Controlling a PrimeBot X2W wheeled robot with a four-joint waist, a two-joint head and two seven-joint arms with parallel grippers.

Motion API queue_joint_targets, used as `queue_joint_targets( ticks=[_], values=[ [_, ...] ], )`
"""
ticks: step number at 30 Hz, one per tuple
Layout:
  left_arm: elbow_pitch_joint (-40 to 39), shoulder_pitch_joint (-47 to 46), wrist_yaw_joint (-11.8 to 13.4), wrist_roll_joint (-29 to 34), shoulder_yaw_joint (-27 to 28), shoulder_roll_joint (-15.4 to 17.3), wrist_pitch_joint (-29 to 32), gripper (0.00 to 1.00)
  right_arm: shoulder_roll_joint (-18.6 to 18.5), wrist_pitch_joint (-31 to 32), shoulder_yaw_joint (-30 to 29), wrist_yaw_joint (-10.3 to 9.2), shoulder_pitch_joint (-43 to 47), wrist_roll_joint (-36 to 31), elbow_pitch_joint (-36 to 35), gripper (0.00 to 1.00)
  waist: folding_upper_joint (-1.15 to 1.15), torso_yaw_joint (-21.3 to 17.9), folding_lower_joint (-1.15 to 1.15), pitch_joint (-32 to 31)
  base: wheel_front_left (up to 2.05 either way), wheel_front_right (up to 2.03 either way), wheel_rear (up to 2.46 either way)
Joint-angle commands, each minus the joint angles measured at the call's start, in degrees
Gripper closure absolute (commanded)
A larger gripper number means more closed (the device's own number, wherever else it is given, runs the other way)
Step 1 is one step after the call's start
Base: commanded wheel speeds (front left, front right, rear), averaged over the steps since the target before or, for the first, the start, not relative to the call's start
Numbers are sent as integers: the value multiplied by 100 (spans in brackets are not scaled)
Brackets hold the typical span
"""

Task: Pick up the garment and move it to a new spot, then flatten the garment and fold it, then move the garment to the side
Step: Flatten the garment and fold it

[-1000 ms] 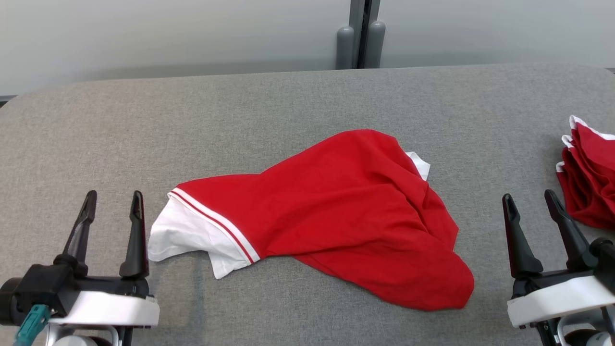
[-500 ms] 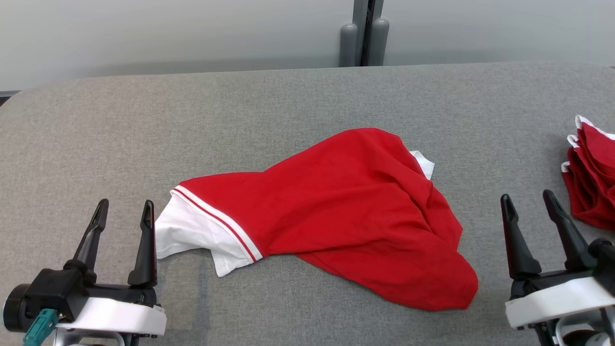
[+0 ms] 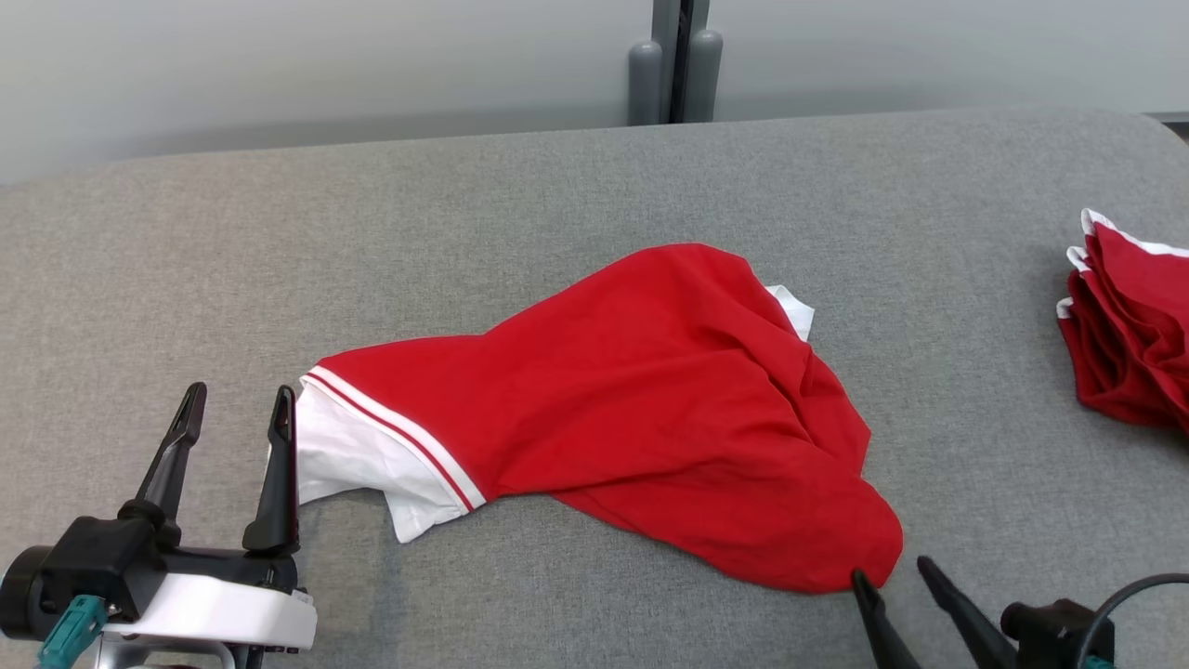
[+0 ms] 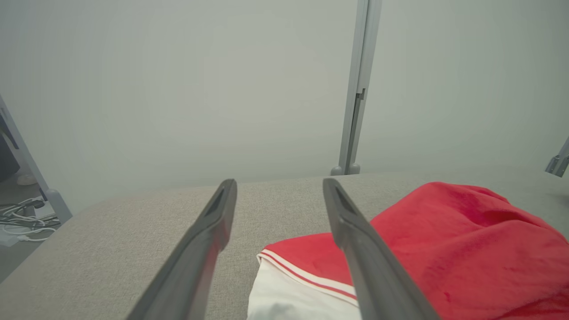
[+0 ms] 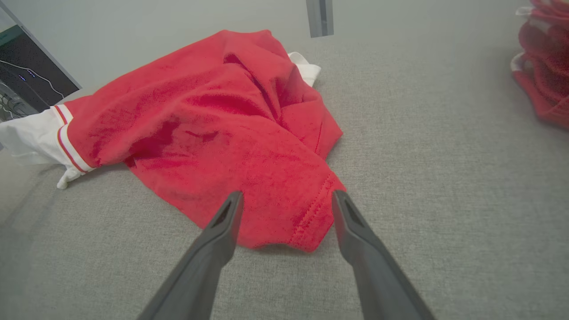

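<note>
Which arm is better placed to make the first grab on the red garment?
Probably the right. The right end effector is open with its fingers either side of the garment's near hem corner. The left end effector, also open, sits only at the edge of the white sleeve.

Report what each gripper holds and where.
Nothing. Left gripper open beside the shirt, at its white end; right gripper open at its red hem corner.

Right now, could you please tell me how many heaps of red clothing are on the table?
2: the crumpled garment in the middle, and a folded stack at the right edge, cut off by the frame; more may lie beyond it.
</note>
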Motion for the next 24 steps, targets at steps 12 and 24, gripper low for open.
queue_joint_targets(
  ticks=[12,24],
  values=[
    [-52,-196,16,21,-21,52,8,0,-27,-340,1,1,-362,281,1003,0,0,15,0,286,0,0,0],
    [73,-238,30,17,-91,-36,-71,0,-34,-589,207,1,-805,592,1543,100,0,111,0,218,0,0,0]
  ],
)
